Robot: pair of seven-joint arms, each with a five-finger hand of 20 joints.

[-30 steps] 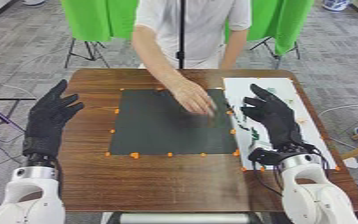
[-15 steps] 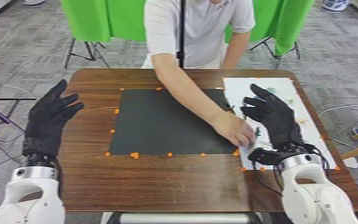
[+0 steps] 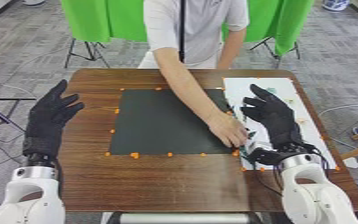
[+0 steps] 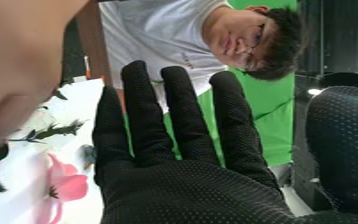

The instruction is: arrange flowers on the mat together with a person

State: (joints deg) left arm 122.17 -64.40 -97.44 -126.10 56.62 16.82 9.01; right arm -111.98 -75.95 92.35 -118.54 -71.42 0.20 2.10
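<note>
Pink flower (image 4: 71,186) nr bot's R hand (image 3: 273,120).

Left hand (image 3: 47,122) is relaxed, fingers pointing forward — right hand (image 3: 275,120) has its fingers straight and apart, leaning a little inward.

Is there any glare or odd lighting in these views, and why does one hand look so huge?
Right wrist view: two small bright lights glare near the robot's right hand; the person's hand looms large, probably from being close to the lens. Head view: fairly even light, the white sheet far brighter than the dark mat.
</note>
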